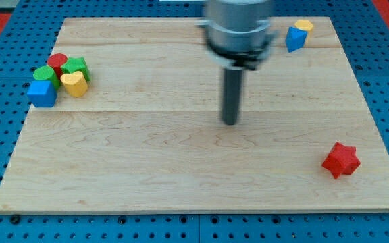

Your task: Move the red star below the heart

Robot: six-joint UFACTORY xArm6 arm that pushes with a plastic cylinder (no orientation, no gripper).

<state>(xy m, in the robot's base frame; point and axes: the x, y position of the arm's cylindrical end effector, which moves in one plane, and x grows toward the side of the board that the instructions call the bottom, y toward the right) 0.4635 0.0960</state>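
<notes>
The red star [341, 160] lies near the view's lower right corner of the wooden board [181, 175]. The yellow heart [75, 84] sits at the view's left edge in a tight cluster with a red round block [57, 62], a green round block [44, 73], a green block [78, 66] and a blue cube [42, 93]. My tip [229, 122] moves near the board's middle, far left of the red star and far right of the heart, touching no block.
A blue block [294, 39] and a yellow block [304, 26] sit together at the view's top right. The arm's grey body [238, 27] hangs over the top middle. Blue pegboard surrounds the board.
</notes>
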